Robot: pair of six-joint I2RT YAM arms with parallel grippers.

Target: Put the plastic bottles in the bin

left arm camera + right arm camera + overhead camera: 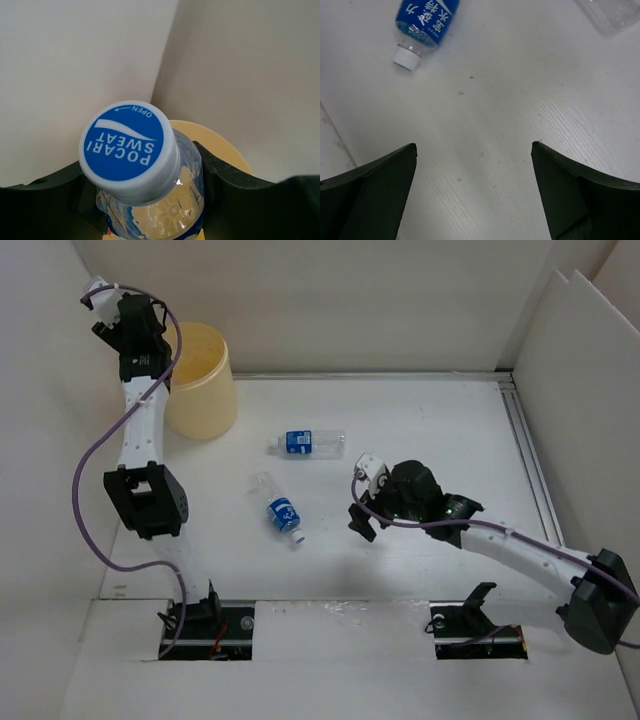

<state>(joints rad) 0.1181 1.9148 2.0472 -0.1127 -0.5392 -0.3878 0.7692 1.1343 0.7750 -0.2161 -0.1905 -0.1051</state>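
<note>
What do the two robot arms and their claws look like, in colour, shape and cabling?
Both the left arm and the right arm have slender white links joined by bulky black joint housings. A thin purple cable runs loosely along each arm. The right claw and the left claw have broad, matte, very dark wedge-shaped fingers. No markings show on them.

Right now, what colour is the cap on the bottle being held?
The cap is blue with white lettering and a white rim; clearest in the left wrist view.

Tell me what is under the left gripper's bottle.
The pale yellow bin; in the left wrist view only part of its rim shows past the Pocari Sweat bottle, which covers the rest.
</note>
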